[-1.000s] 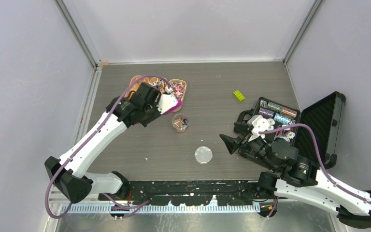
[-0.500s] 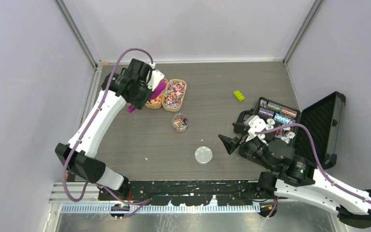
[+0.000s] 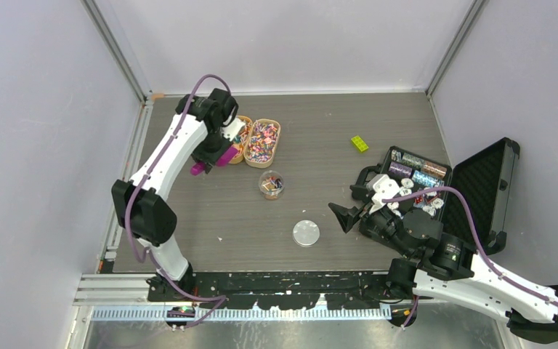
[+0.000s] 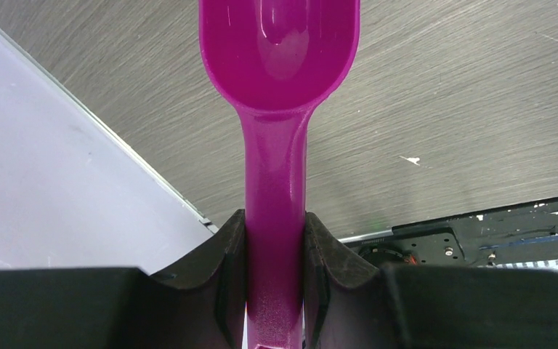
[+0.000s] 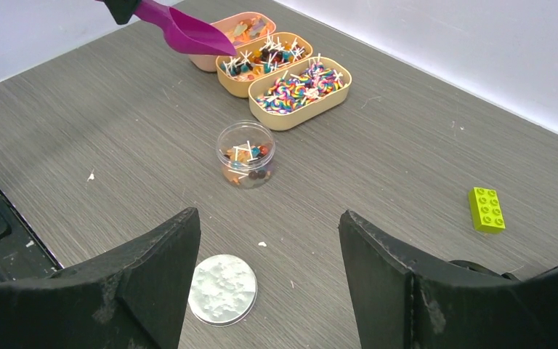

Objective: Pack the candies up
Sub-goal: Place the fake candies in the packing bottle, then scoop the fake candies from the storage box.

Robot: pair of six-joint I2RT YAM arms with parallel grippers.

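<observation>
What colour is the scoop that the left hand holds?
Magenta pink, all over. The scoop shows best in the left wrist view.

A robotics lab test cell; plain pale walls (image 3: pixel 283 43) joined by bare aluminium posts (image 3: pixel 116 51) box in a grey wood-grain worktop (image 3: pixel 334 138); a white-and-black left arm (image 3: pixel 167 156) and right arm (image 3: pixel 479 280) stand bolted to a black mounting plate (image 3: pixel 290 280) at the near edge, each trailing a purple cable (image 3: pixel 472 218).
</observation>
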